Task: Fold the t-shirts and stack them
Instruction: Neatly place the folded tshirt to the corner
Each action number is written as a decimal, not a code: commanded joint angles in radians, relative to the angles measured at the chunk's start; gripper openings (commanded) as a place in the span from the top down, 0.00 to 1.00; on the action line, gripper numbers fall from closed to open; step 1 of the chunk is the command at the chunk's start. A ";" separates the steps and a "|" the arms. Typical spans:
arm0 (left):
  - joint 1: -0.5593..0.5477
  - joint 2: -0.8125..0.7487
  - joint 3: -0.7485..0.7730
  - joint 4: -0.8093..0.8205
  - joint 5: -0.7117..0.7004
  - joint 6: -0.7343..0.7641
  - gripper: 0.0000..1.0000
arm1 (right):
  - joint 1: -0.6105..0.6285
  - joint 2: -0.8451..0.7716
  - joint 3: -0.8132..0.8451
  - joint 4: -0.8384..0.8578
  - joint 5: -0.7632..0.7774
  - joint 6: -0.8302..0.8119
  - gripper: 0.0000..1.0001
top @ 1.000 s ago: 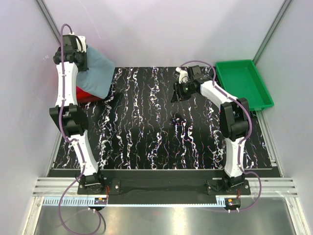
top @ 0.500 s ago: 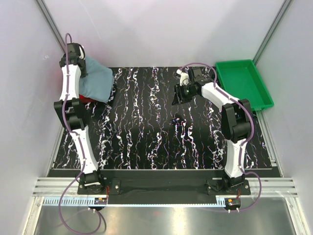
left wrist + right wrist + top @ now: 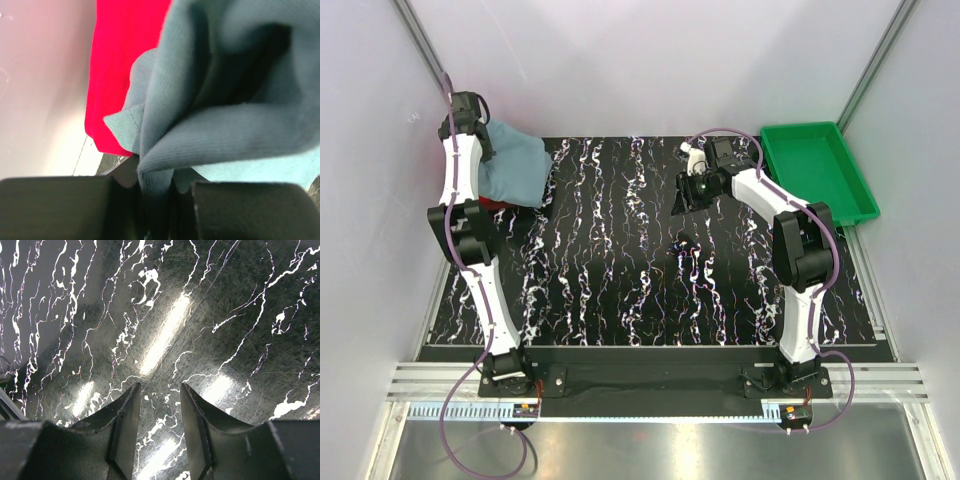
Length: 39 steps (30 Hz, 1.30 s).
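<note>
Your left gripper (image 3: pixel 157 189) pinches the grey-blue shirt (image 3: pixel 516 166) by the left wall (image 3: pixel 375 220), mostly hiding the red shirt (image 3: pixel 122 70). Your right gripper (image 3: pixel 160 391) is partly open and empty.

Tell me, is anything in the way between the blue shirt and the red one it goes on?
Nothing visible is. The left gripper pinches the blue shirt, which hangs directly over the red shirt.
</note>
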 commanded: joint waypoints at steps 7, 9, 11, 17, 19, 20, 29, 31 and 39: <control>0.016 -0.077 -0.015 0.045 -0.116 -0.097 1.00 | 0.035 -0.066 -0.001 0.033 0.022 -0.030 0.55; 0.014 -0.063 0.007 0.053 -0.142 -0.095 1.00 | 0.038 -0.063 -0.003 0.033 0.021 -0.028 0.55; 0.008 -0.048 0.048 0.071 -0.180 -0.046 1.00 | 0.039 -0.058 0.000 0.034 0.019 -0.027 0.55; -0.019 0.034 0.139 0.156 -0.298 0.087 1.00 | 0.044 -0.043 0.023 0.031 0.013 -0.019 0.55; -0.027 0.051 0.147 0.173 -0.322 0.107 1.00 | 0.044 -0.037 0.033 0.028 0.013 -0.019 0.55; -0.029 0.054 0.151 0.174 -0.325 0.110 1.00 | 0.042 -0.032 0.036 0.028 0.013 -0.019 0.55; -0.022 0.044 0.122 0.151 -0.270 0.089 1.00 | 0.042 -0.021 0.049 0.023 0.009 -0.016 0.55; -0.033 0.035 0.131 0.151 -0.244 0.093 1.00 | 0.042 -0.021 0.051 0.022 0.009 -0.014 0.55; -0.075 0.006 0.185 0.162 -0.273 0.106 1.00 | 0.044 -0.021 0.062 0.025 0.007 -0.007 0.55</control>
